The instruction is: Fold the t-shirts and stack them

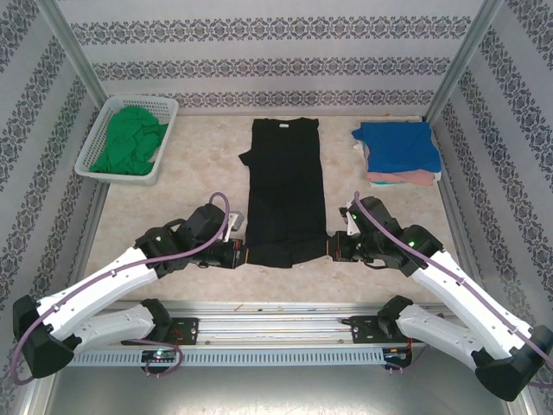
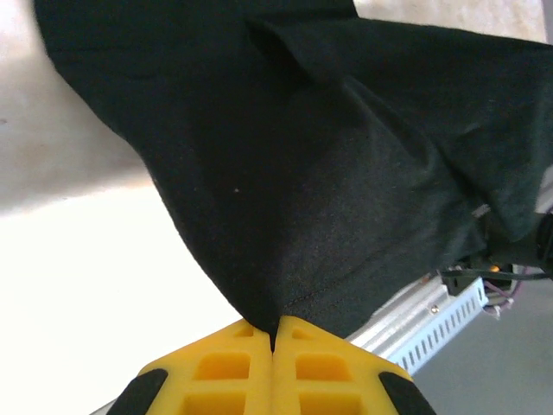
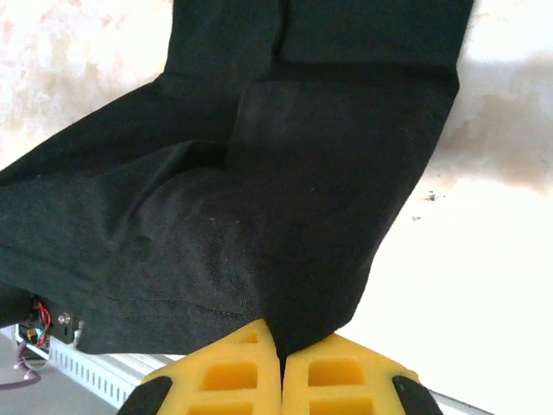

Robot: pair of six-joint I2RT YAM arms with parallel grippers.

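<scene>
Looking down from above, we see the black t-shirt (image 1: 285, 186) lying in the middle of the bench (image 1: 199, 164), folded into a long, narrow strip. Its long axis runs from the near edge toward the back wall. The collar points to the far end and the hem lies at the near end, between the two arms. A sleeve sticks out on its left side, in the far half.

The left hand (image 1: 241, 254) is clamped on the near left corner of the hem. In the left wrist view its yellow fingers (image 2: 225, 367) are pressed together, with black cloth pinched in the seam between them and fanning away from the grip. The right hand (image 1: 333, 248) is clamped the same way on the near right corner. Its yellow fingers (image 3: 346, 372) meet with the hem edge caught between them.

The cloth is a soft, matte knit with a stitched line along the hem and shallow creases spreading from each grip. The fingers are blocky plastic with square recessed pockets. The bench top is pale and mottled.

At the far left, a white lattice basket (image 1: 93, 143) holds a crumpled green t-shirt (image 1: 130, 143). At the far right, a folded blue t-shirt (image 1: 397, 143) rests on a pink t-shirt (image 1: 402, 178) in a flat stack.
</scene>
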